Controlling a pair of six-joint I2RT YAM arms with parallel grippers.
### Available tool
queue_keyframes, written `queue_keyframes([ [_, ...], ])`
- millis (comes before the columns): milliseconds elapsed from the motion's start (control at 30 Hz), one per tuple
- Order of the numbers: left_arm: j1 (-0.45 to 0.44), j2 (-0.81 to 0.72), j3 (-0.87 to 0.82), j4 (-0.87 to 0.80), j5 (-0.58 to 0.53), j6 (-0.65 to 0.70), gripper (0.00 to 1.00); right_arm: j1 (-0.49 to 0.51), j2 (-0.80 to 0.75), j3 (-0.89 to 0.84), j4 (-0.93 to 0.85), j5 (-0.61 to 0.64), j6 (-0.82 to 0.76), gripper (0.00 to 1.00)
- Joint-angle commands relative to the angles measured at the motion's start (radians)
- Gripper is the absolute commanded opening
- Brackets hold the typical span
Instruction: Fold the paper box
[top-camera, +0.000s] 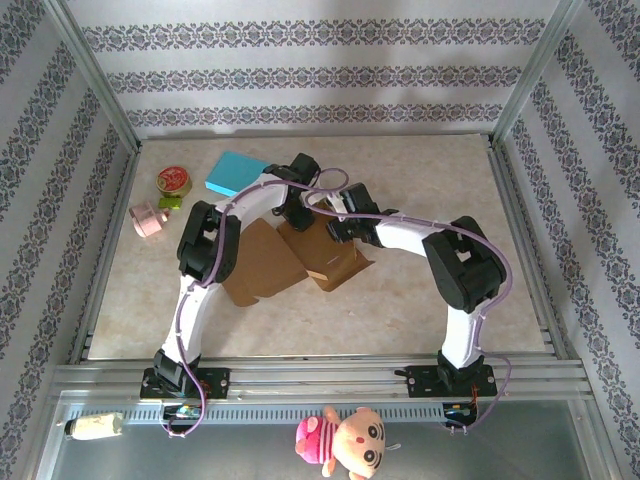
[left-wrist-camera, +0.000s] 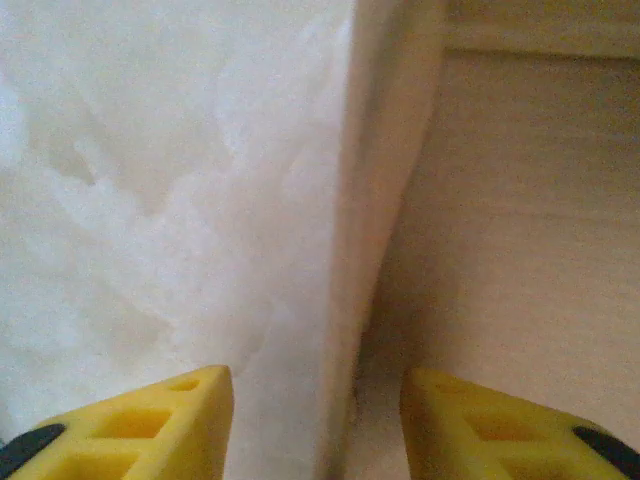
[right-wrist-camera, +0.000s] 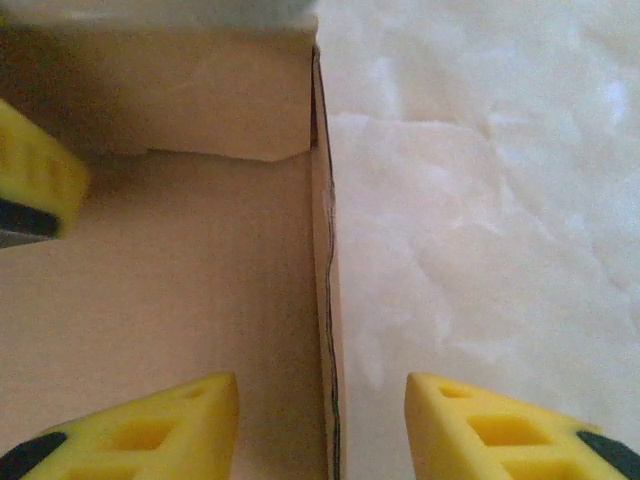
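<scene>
Looking down, we see the paper box (top-camera: 262, 265) central on the table (top-camera: 420, 305). The left gripper (left-wrist-camera: 318, 425) and right gripper (right-wrist-camera: 322, 430) each straddle a cardboard wall, jaws apart. The label on the red tin (top-camera: 173, 180) is unreadable.

In the upper left of the top view, 4 things sit on the pale marbled tabletop (top-camera: 440, 190): a flat blue box (top-camera: 237, 172), a round tin (top-camera: 174, 180) with a red top, a small green piece (top-camera: 169, 202) just below it, and a pink translucent object (top-camera: 150, 220) nearest the left edge. At bottom centre lies a plush doll (top-camera: 350, 442) in pink; at bottom left, 1 pale cylinder (top-camera: 93, 428). Striped wallpaper (top-camera: 300, 70) lines 3 sides.
</scene>
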Motion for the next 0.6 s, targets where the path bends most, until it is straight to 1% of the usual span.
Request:
queue_keyframes([
  [0,0.02,-0.122,-0.038,0.064,0.091,-0.042,0.53,-0.014,0.014,0.017,0.017,0.028,-0.006,0.42],
  [100,0.034,-0.188,-0.087,0.092,0.122,-0.068,0.61,-0.015,-0.007,0.001,0.033,0.027,-0.036,0.28],
  [167,0.052,-0.249,-0.138,0.131,0.163,-0.099,0.65,-0.015,-0.033,0.0,0.031,0.011,-0.068,0.19],
  [300,0.107,-0.417,-0.281,0.252,0.262,-0.207,0.71,-0.023,-0.133,-0.012,0.064,-0.016,-0.137,0.11],
  [433,0.181,-0.629,-0.45,0.411,0.316,-0.352,0.83,-0.003,-0.218,0.056,0.055,0.035,-0.371,0.07],
  [500,0.22,-0.71,-0.503,0.464,0.329,-0.413,0.87,-0.003,-0.234,0.102,0.055,0.045,-0.497,0.05],
  [567,0.248,-0.784,-0.545,0.493,0.324,-0.448,0.9,0.001,-0.245,0.136,0.082,0.054,-0.66,0.02],
])
